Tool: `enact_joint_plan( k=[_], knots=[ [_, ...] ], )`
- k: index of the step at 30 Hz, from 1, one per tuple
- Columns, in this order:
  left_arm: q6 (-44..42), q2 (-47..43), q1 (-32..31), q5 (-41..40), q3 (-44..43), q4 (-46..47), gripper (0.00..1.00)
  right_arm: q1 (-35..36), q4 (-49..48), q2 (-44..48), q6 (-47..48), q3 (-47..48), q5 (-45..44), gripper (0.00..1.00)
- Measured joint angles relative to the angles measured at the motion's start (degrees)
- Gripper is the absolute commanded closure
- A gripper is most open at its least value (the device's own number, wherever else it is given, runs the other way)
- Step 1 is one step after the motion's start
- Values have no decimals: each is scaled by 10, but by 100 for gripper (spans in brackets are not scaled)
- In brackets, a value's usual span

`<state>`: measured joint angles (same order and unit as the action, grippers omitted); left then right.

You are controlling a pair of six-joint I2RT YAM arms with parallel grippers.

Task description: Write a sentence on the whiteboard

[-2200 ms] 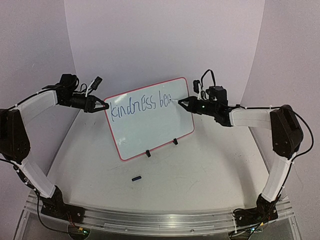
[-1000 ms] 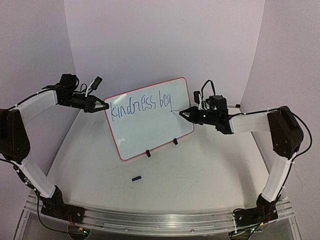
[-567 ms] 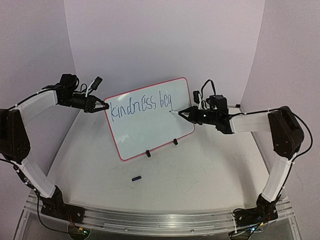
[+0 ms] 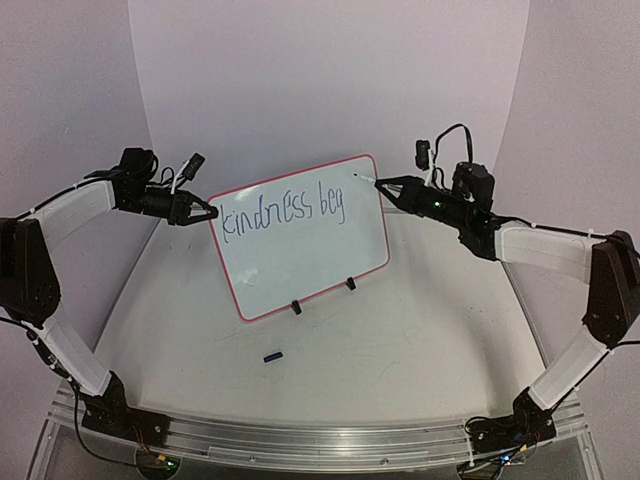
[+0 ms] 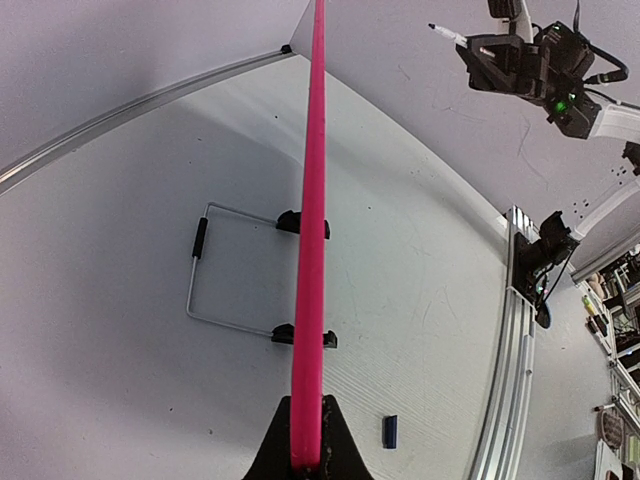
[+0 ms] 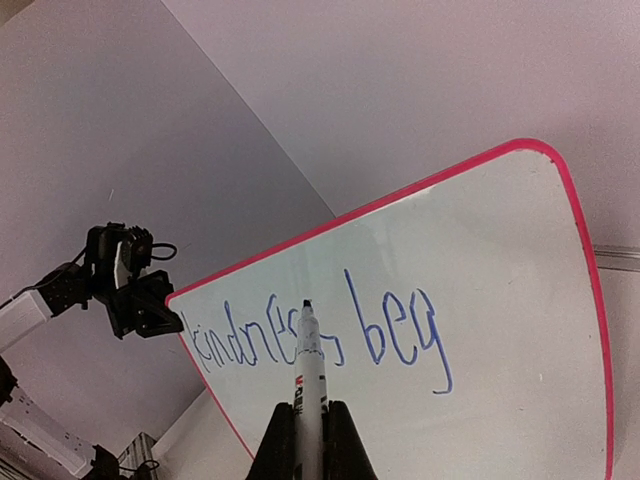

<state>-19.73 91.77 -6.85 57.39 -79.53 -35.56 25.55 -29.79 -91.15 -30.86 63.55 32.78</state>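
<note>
Propped on the table [image 4: 420, 330], the whiteboard [image 4: 300, 260] has its left edge pinched in the closed left gripper [image 4: 205, 212], and the sentence [image 4: 285, 213] reads "kindness beg", apparently broken off mid-word with more to write. The right gripper [image 4: 385, 184], clamped on a marker [image 4: 368, 180], holds the tip off the board near its top right corner; a small dark object [image 4: 272, 356] lying in front is too small to identify.

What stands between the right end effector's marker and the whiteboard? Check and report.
Nothing visible. The marker in the right end effector points at the whiteboard with only open air before its tip. The left end effector grips the board's left edge, out of that path.
</note>
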Motion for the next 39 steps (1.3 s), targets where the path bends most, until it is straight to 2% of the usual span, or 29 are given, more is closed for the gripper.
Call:
enact_joint_plan(
  k=[17, 39],
  knots=[
    [0, 0, -1, -1, 0, 0, 100, -30, 56, -78, 47, 37, 56, 100],
    [0, 0, -1, -1, 0, 0, 100, -30, 72, -166, 55, 116, 55, 100]
  ],
)
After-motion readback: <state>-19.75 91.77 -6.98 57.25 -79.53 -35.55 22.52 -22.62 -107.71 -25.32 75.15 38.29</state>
